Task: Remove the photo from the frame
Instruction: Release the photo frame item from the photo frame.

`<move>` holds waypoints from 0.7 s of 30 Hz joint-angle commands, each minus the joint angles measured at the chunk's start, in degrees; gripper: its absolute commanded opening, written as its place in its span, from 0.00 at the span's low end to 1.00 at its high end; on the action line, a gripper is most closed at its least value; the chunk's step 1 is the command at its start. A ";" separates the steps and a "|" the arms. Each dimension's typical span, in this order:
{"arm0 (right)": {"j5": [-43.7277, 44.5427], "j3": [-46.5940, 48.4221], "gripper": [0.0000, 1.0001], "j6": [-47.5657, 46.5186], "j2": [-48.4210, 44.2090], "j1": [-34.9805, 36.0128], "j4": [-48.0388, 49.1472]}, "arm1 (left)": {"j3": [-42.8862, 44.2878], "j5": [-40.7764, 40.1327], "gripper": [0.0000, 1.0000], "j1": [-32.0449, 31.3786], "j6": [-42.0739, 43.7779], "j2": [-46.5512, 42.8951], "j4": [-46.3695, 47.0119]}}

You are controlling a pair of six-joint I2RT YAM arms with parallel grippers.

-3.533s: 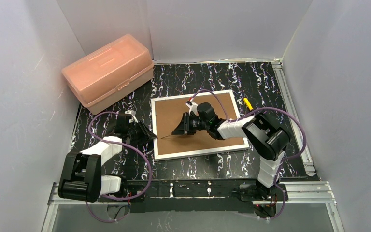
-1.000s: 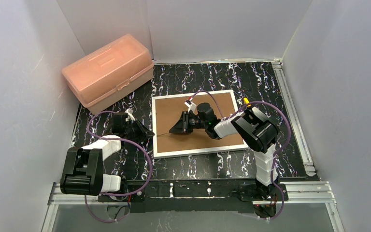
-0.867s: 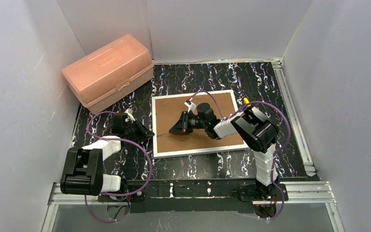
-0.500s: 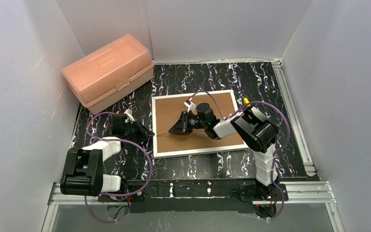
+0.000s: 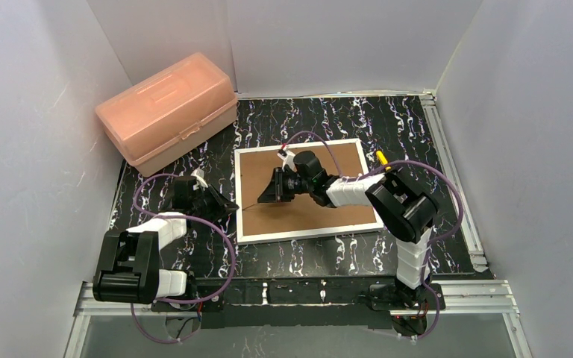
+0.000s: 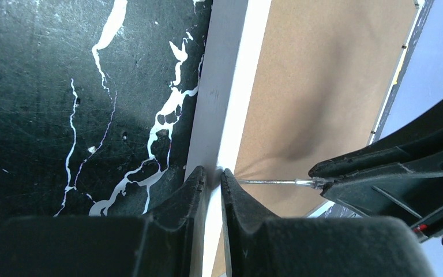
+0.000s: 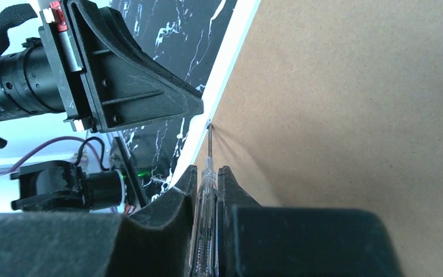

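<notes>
The frame (image 5: 298,218) lies face down on the table, brown fibreboard back (image 6: 323,86) up, thin white border (image 6: 231,75) around it. The photo is hidden under the back. My left gripper (image 5: 231,209) is shut on the frame's left border, pinching the rim between its tips in the left wrist view (image 6: 212,171). My right gripper (image 5: 265,198) hovers over the back's left part, shut on a clear-handled screwdriver (image 7: 206,193). The thin shaft (image 6: 271,182) lies nearly flat, and its tip (image 7: 209,124) touches the seam between back and border, right beside the left fingers (image 7: 132,86).
A pink plastic box (image 5: 168,112) stands at the far left against the wall. A small yellow object (image 5: 381,158) lies by the frame's far right corner. White walls close in three sides. A metal rail (image 5: 448,164) runs along the table's right edge.
My right wrist has shifted a little towards the far side and its arm has swung, while the screwdriver tip stays at the frame's left seam. The left gripper has not moved.
</notes>
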 commanded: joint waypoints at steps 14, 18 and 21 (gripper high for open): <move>12.54 18.18 0.01 -9.40 -1.76 12.00 -17.62 | -2.97 5.84 0.00 -4.03 -2.00 -0.55 -4.27; 15.07 21.73 0.01 -10.12 -0.96 14.30 -20.22 | -3.14 5.80 0.00 -4.16 -2.28 -1.02 -4.27; 18.79 24.35 0.01 -10.98 -0.47 16.85 -22.87 | -3.16 5.76 0.00 -4.17 -2.53 -1.20 -4.32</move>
